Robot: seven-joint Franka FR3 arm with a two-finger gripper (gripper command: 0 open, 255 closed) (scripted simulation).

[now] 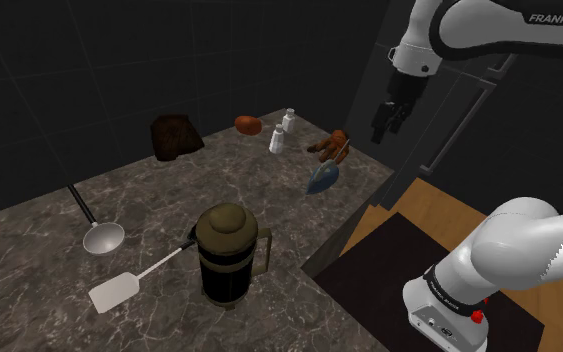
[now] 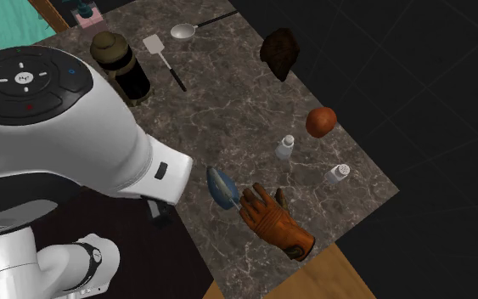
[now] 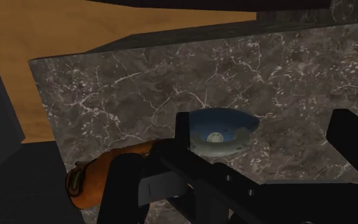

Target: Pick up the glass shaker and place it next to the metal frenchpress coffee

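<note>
Hand (image 1: 382, 133) is open and empty over the glove (image 1: 334, 147), shaker (image 1: 277, 141) sits farther out past it beside a lookalike (image 1: 289, 120), so grabbing the wrong one or snagging the glove seems likely.

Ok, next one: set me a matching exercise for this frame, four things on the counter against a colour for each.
Things:
1. French press
2. glove
3. ladle
4. spatula

Colours:
A. orange-brown
B. silvery bowl
C. dark body, olive lid
D. white blade

Pairs: 1-C, 2-A, 3-B, 4-D
</note>
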